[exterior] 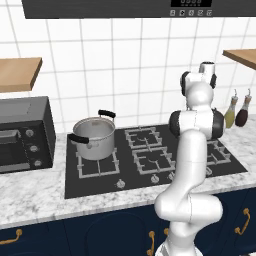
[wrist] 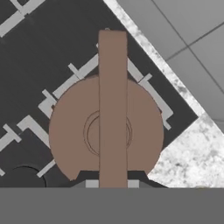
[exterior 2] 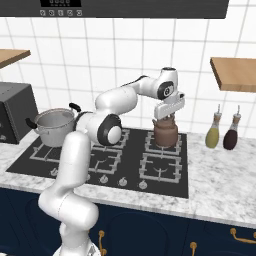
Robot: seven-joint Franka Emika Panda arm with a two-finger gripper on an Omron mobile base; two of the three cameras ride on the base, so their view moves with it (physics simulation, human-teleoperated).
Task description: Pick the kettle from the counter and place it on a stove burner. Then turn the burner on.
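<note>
Claw [exterior 2: 167, 118] was clenched on the kettle [exterior 2: 165, 133] handle, burner grate [exterior 2: 172, 145] right below it; early release or off-centre drop could tip it

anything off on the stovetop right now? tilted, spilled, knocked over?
Nothing stands out. The kettle sits upright at the rear right burner, with the tool shut on its arched handle. The steel pot stands level on the rear left burner. The two bottles on the counter are upright. No spills.
</note>
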